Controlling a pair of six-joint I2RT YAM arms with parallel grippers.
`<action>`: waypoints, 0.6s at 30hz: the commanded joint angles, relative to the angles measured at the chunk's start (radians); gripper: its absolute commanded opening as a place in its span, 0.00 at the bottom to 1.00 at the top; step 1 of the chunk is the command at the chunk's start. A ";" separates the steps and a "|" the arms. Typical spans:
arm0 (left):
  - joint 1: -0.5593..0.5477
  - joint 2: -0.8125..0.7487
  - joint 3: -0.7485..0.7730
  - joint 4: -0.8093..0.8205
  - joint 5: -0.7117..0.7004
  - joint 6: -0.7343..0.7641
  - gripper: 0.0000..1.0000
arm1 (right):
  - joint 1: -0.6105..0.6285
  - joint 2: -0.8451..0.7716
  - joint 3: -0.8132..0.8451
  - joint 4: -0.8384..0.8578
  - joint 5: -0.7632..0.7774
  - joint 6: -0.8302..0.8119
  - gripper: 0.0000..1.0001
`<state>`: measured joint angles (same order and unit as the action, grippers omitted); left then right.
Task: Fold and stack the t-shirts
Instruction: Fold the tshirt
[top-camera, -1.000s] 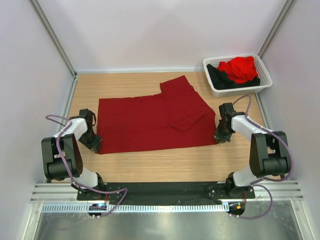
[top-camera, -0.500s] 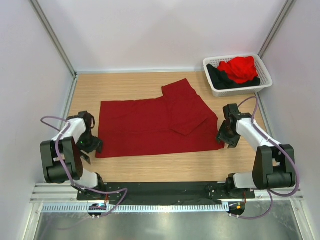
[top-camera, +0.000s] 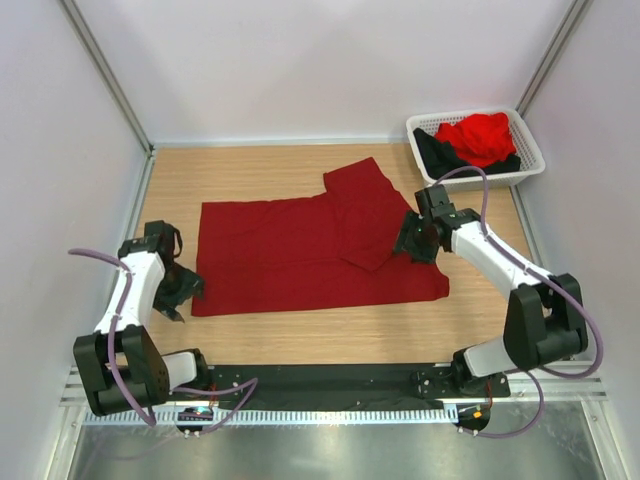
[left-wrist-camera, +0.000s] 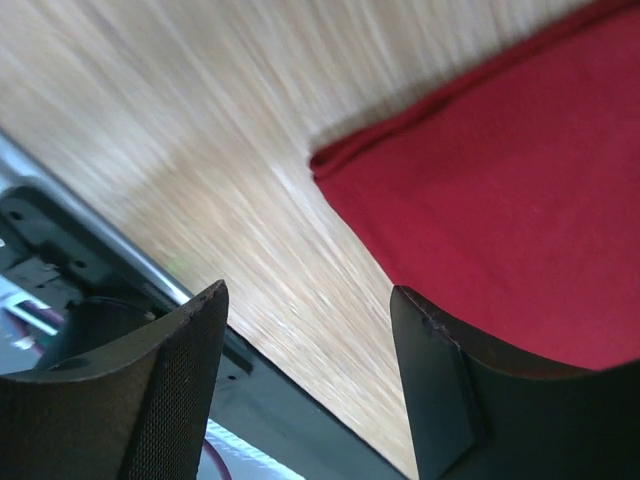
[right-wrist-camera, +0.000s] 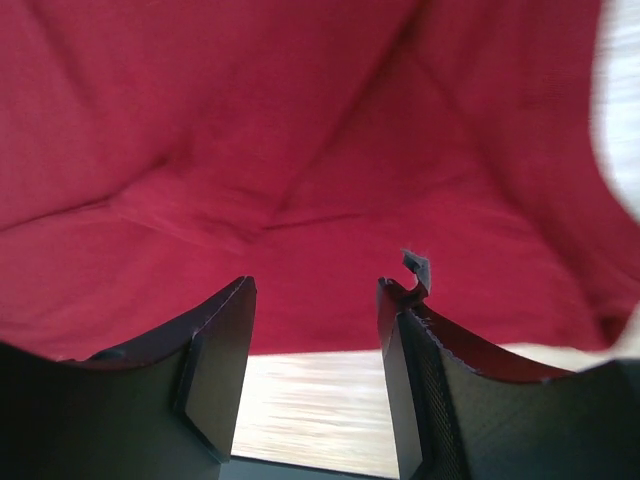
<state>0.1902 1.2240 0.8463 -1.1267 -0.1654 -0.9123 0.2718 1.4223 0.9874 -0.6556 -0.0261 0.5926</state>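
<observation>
Your dark crimson t-shirt (top-camera: 300, 255) lies flat on the wood-grain table (top-camera: 250, 170): soft matte cloth, one flap doubled over at the right. Left gripper (top-camera: 188, 290) is at its near-left corner, jaws apart over bare wood, empty. Right gripper (top-camera: 404, 243) is over the creased right side, jaws spread, empty. Brighter red t-shirt (top-camera: 482, 137) and black t-shirt (top-camera: 438, 155) sit bunched in the white latticed basket (top-camera: 475, 179).

Top view: even, diffuse overhead light is casting soft shadows. Left wrist: light wooden tabletop (left-wrist-camera: 200, 150) is smearing with motion blur. Right wrist: dark crimson red cloth t-shirt (right-wrist-camera: 300, 150) is blurring; glare is whitening the upper right corner.
</observation>
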 joint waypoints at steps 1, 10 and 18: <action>0.003 -0.058 -0.019 0.038 0.135 0.058 0.66 | 0.017 0.049 -0.007 0.148 -0.123 0.084 0.58; -0.005 -0.070 -0.018 0.036 0.187 0.105 0.63 | 0.038 0.179 -0.035 0.307 -0.235 0.214 0.55; -0.008 -0.055 -0.009 0.045 0.210 0.118 0.61 | 0.047 0.213 -0.061 0.387 -0.241 0.276 0.57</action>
<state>0.1852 1.1713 0.8295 -1.1011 0.0128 -0.8219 0.3126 1.6222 0.9459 -0.3588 -0.2428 0.8146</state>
